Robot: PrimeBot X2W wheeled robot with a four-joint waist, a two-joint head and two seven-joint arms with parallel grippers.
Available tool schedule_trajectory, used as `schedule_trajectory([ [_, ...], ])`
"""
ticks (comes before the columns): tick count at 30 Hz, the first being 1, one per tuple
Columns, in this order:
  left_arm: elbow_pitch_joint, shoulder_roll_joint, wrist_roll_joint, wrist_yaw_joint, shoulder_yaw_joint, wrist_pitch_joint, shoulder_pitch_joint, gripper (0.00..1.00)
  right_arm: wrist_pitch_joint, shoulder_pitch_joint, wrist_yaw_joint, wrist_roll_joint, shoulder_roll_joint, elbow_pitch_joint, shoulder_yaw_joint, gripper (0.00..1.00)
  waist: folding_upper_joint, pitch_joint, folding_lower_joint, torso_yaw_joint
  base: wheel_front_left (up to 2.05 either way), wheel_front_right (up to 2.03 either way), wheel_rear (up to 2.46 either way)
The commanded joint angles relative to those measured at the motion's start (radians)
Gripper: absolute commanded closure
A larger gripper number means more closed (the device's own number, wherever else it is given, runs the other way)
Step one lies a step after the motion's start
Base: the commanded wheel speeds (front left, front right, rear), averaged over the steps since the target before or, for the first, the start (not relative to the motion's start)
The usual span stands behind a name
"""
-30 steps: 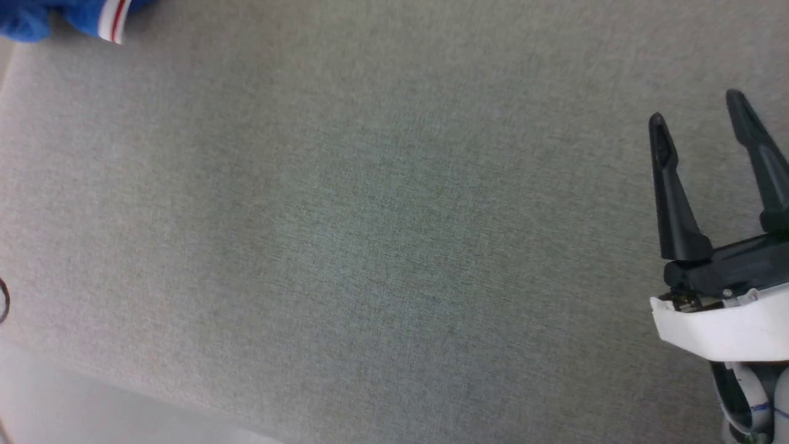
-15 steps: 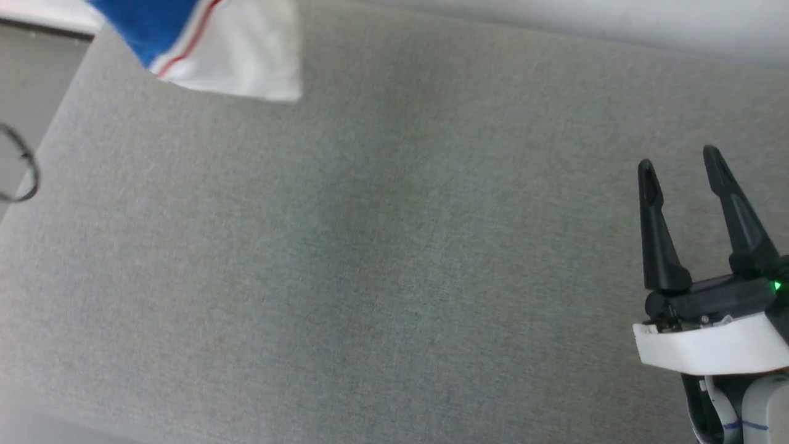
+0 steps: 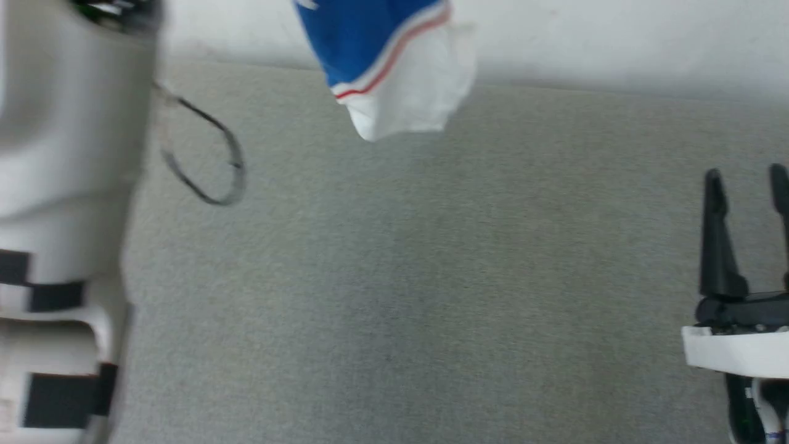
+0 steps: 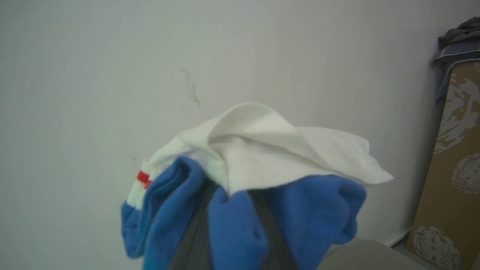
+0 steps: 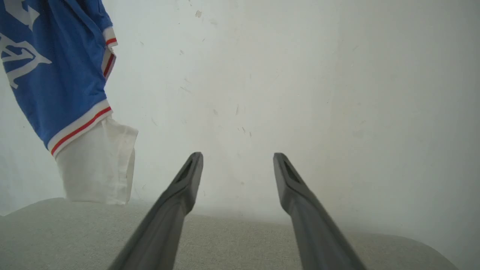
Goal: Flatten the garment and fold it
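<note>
Garment [image 3: 376,55] above table [image 3: 394,277], at far edge; right gripper [image 3: 746,174] apart

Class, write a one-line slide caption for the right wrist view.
Open right gripper faces a pale wall over a grey surface; the garment hangs at the view's left.

Blue-and-white garment [image 3: 370,43] above grey table [image 3: 431,277]; wide-fingered right gripper [image 3: 747,174] at lower right.

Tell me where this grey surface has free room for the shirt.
The grey surface is bare between the pale forearm on the left and the open right gripper. Crowded at the far edge: the garment hangs there, beside a dark cable loop.
</note>
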Motion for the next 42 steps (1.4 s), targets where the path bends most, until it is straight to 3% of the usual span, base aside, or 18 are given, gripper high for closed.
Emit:
schedule_trajectory([
  [1,-0.01,-0.024,-0.014,0.003,-0.013,0.004,0.025,1.0,-0.005,0.009,-0.002,0.007,0.003,-0.008,-0.013,0.0,-0.0001,-0.025,0.0001,-0.048,0.0,0.0,0.0],
  [7,-0.063,-0.118,-0.062,0.006,-0.083,0.026,0.11,1.0,-0.009,0.011,-0.002,0.019,0.003,-0.01,-0.064,0.0,-0.0001,-0.016,0.0001,-0.104,0.0,0.0,0.0],
  [13,-0.105,-0.154,-0.079,0.041,-0.144,0.013,0.284,1.0,-0.02,0.009,-0.002,0.037,0.003,0.005,-0.073,0.0,-0.0001,-0.002,0.0001,-0.145,0.0,0.0,0.0],
  [19,-0.034,-0.118,-0.058,0.04,-0.216,-0.055,0.525,1.0,-0.032,0.002,-0.002,0.052,0.003,0.02,-0.059,0.0,-0.0001,0.018,0.0001,-0.176,0.0,0.0,0.0],
  [25,0.144,-0.07,0.015,0.054,-0.281,-0.146,0.688,1.0,-0.029,-0.005,-0.002,0.054,0.003,0.026,-0.052,0.0,-0.0001,0.057,0.0001,-0.187,0.0,0.0,0.0],
  [29,0.248,-0.09,0.009,0.053,-0.289,-0.198,0.738,1.0,-0.024,-0.011,-0.002,0.05,0.003,0.025,-0.046,0.0,-0.0001,0.078,0.0001,-0.179,0.0,0.0,0.0],
  [30,0.268,-0.101,0.0,0.053,-0.285,-0.21,0.744,0.96,-0.022,-0.013,-0.002,0.049,0.003,0.025,-0.045,0.0,-0.0001,0.082,0.0001,-0.175,0.0,0.0,0.0],
  [32,0.302,-0.115,-0.003,0.045,-0.285,-0.235,0.745,0.48,-0.019,-0.018,-0.002,0.046,0.003,0.027,-0.042,0.0,-0.0001,0.084,0.0001,-0.167,0.0,0.0,0.0],
  [33,0.316,-0.124,-0.006,0.043,-0.281,-0.253,0.743,0.0,-0.018,-0.02,-0.002,0.045,0.003,0.028,-0.041,0.0,-0.0001,0.082,0.0001,-0.161,0.0,0.0,0.0],
  [38,0.33,-0.143,-0.01,0.028,-0.262,-0.333,0.726,0.0,-0.013,-0.021,-0.002,0.041,0.003,0.035,-0.039,0.0,-0.0001,0.062,0.0001,-0.142,0.0,0.0,0.0],
  [42,0.255,-0.119,-0.003,0.022,-0.24,-0.405,0.733,0.0,-0.008,-0.011,-0.002,0.04,0.003,0.037,-0.04,0.0,-0.0001,0.04,0.0001,-0.13,0.0,0.0,0.0],
])
